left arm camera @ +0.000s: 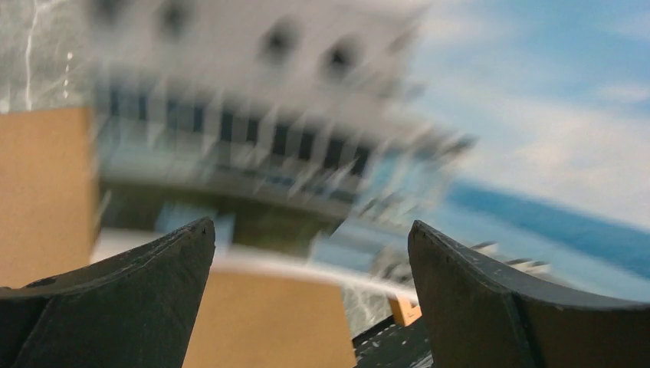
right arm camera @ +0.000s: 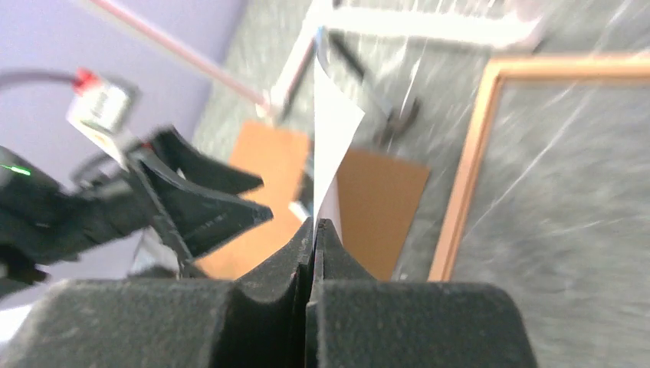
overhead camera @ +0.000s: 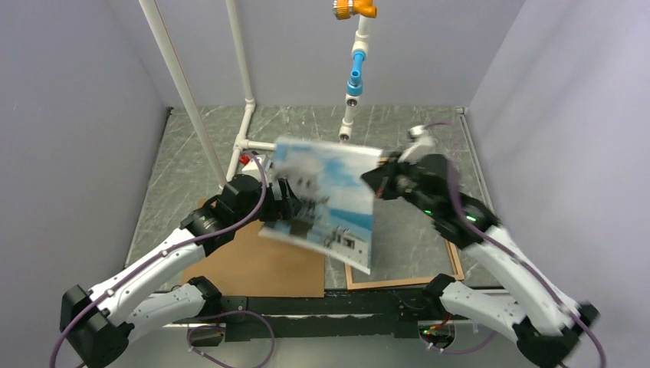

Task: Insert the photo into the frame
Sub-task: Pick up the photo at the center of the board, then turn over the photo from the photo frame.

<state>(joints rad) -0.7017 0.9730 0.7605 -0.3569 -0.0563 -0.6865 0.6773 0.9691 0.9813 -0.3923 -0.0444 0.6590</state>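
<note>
- Photo (overhead camera: 326, 203) hangs tilted in the air over the middle of the table (overhead camera: 429, 138). It is not yet in the frame (overhead camera: 454, 264), which lies flat at about 4 o'clock from it. A brown backing board (overhead camera: 253, 264) lies at about 7 o'clock.
- Slipping is the main risk, as I judge it. Only the right jaws hold the photo, pinched together on a thin strip of its 3 o'clock edge. From the right wrist the sheet (right arm camera: 333, 130) stands edge-on out of them. A large glossy print held this way could sag, swing or slide free on a quick move.
- The left jaws stand wide apart at the 9 o'clock edge and grip nothing. The blurred picture face (left arm camera: 306, 115) sits close ahead of them, so a push forward could knock or crease the sheet.
- Landing is another hazard. The frame looks only a little bigger than the print and is partly hidden beneath it, so a low corner could catch a rail (right arm camera: 467, 176) and buckle. It could also settle on the backing board instead.
- The right arm (overhead camera: 490, 253) rises from 5 o'clock, its wrist pointing toward 9 o'clock.
- The left arm (overhead camera: 161, 261) rises from 7 o'clock with a bent elbow, its wrist pointing toward 3 o'clock. The two wrists face each other across the sheet.
</note>
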